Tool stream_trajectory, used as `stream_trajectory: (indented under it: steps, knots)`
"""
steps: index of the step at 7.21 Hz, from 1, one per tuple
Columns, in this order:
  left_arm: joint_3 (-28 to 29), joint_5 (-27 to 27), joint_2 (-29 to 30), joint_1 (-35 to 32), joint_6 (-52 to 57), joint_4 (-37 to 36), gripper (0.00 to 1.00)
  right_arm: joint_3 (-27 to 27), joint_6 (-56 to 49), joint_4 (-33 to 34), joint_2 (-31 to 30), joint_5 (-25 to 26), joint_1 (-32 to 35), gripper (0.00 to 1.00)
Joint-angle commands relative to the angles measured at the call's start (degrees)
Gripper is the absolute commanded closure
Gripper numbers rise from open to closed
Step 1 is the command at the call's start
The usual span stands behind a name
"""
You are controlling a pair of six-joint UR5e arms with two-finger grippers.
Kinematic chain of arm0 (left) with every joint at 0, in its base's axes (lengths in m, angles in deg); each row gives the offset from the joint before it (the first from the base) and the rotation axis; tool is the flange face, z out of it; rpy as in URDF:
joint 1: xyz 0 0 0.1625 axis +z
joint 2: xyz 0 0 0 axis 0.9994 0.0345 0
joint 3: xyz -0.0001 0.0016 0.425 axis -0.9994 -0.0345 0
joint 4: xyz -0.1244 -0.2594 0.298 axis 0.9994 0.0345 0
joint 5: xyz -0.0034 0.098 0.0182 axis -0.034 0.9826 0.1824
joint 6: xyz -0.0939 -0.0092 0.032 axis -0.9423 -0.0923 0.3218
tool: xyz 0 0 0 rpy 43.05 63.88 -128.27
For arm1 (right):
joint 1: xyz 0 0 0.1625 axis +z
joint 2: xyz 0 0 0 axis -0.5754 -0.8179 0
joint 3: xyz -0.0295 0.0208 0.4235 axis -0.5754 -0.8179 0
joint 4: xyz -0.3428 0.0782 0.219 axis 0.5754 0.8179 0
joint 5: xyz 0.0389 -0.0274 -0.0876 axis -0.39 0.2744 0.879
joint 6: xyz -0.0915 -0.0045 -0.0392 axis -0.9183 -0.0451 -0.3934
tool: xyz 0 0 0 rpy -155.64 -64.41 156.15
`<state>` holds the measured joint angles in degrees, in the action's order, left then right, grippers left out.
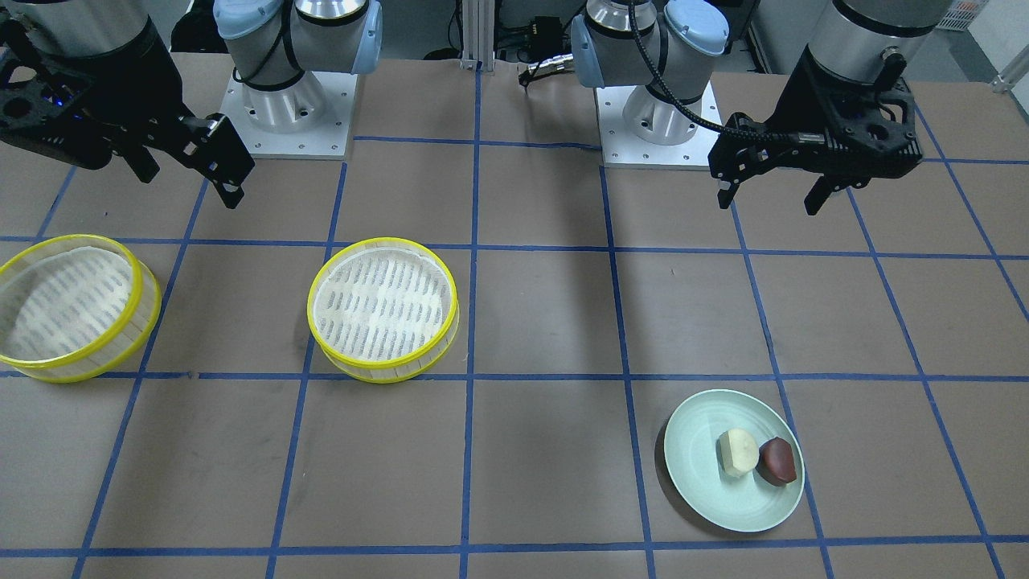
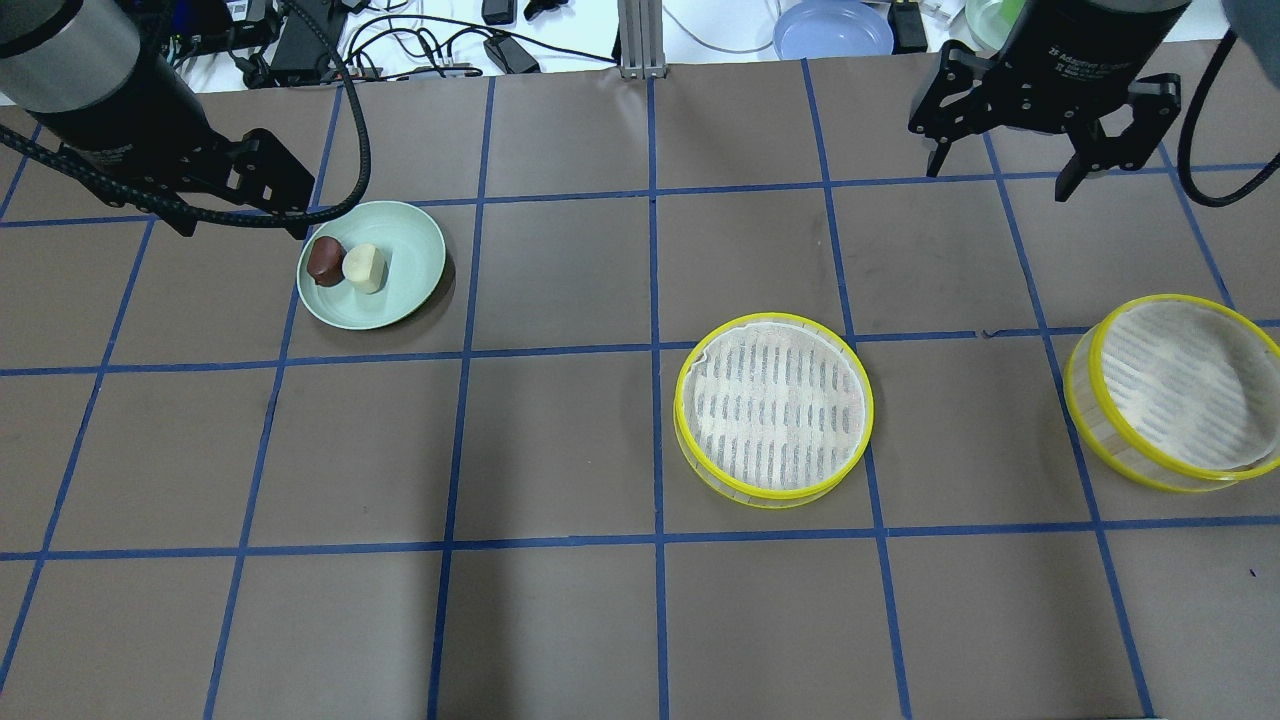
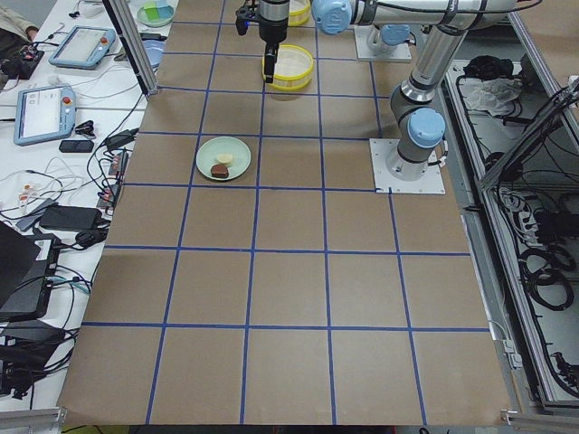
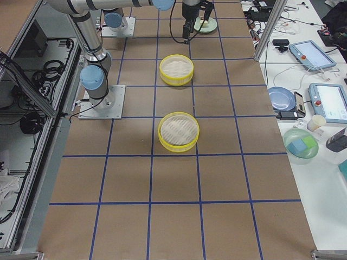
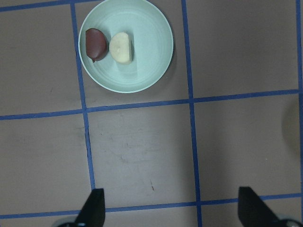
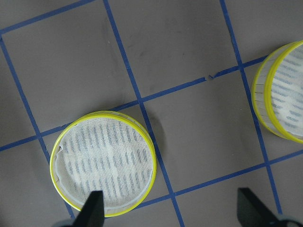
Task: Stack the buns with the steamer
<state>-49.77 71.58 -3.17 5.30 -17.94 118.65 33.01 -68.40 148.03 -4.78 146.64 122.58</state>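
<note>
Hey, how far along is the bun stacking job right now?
Done: nothing yet. The cream bun and brown bun lie side by side on the green plate. The middle tray and end tray are empty and apart.
In hand: nothing. The left gripper and right gripper hang open in the air.
Left: probably everything, meaning buns into trays and then the trays stacked.

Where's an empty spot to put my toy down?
The biggest bare patch lies on the side of the green plate away from the middle tray. A smaller gap sits between that tray and the other tray. Both trays are empty. The plate is crowded on one side, where the brown bun and cream bun touch.
</note>
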Motion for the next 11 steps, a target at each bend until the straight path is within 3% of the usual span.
stream_trajectory:
  steps: [1, 3, 4, 6, 8, 9, 11]
  knots:
    - [0.00, 0.02, -0.13, 0.02, 0.10, -0.02, 0.00, 0.02, -0.08, 0.00, 0.00, 0.09, 0.00, 0.00]
    - [-0.17, -0.24, 0.39, 0.36, 0.62, 0.07, 0.00, 0.02, -9.15, 1.14, 0.70, 0.96, -2.09, 0.00]
    - [-0.61, -0.24, 1.96, 0.98, 1.50, -0.89, 0.00, 0.10, -13.66, 1.84, 0.79, 1.14, -6.54, 0.00]
    - [-1.58, -0.06, 10.02, 1.68, 10.62, -14.62, 0.00, 2.11, -27.97, 1.85, 1.22, 1.06, -18.84, 0.00]
    - [-1.76, -0.15, 21.00, 1.77, 10.91, -29.31, 0.00, 8.25, -43.08, 10.93, 4.98, 1.49, -29.31, 0.01]
    - [-1.84, 0.20, 25.40, 1.77, 12.48, -33.90, 0.03, 10.02, -48.11, 15.78, 8.84, 5.50, -32.57, 0.09]
    - [-1.76, 0.20, 30.61, 2.04, 14.07, -37.18, 0.18, 10.30, -59.97, 24.65, 19.28, 6.07, -38.99, 0.12]
